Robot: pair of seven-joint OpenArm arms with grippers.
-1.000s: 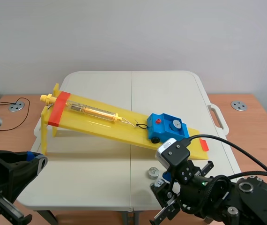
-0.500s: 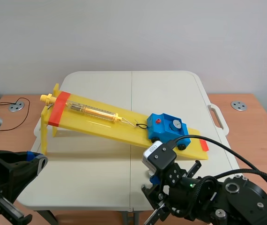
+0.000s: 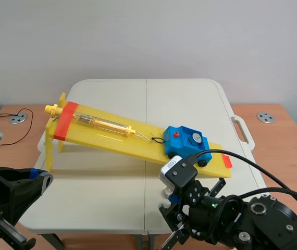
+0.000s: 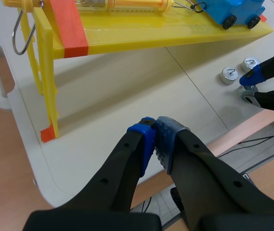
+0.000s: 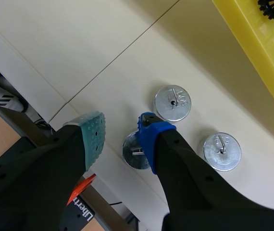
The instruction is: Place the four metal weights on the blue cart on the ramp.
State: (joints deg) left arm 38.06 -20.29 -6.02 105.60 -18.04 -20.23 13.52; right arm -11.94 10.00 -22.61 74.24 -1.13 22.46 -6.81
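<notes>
The yellow ramp (image 3: 107, 139) slopes down to the right, and the blue cart (image 3: 182, 141) sits near its low end with one metal weight (image 3: 194, 138) on top. In the right wrist view three more weights lie on the table: one (image 5: 173, 102) ahead of my gripper, one (image 5: 222, 151) beside it, and one (image 5: 133, 153) low between the fingers, partly under the blue-padded finger (image 5: 151, 137). My right gripper (image 5: 121, 137) is open over that weight. Near the table's front left corner my left gripper (image 4: 155, 139) is shut on nothing.
The white folding table (image 3: 112, 96) has a centre seam and a handle (image 3: 240, 130) on its right side. A spring scale (image 3: 104, 124) hooked to the cart lies along the ramp. The ramp's yellow legs (image 4: 43, 82) stand ahead of my left gripper. A cable (image 3: 18, 125) lies at far left.
The right arm has shifted left and come over the weight near the table's front edge, hiding it in the scene view. The left arm has not moved.
</notes>
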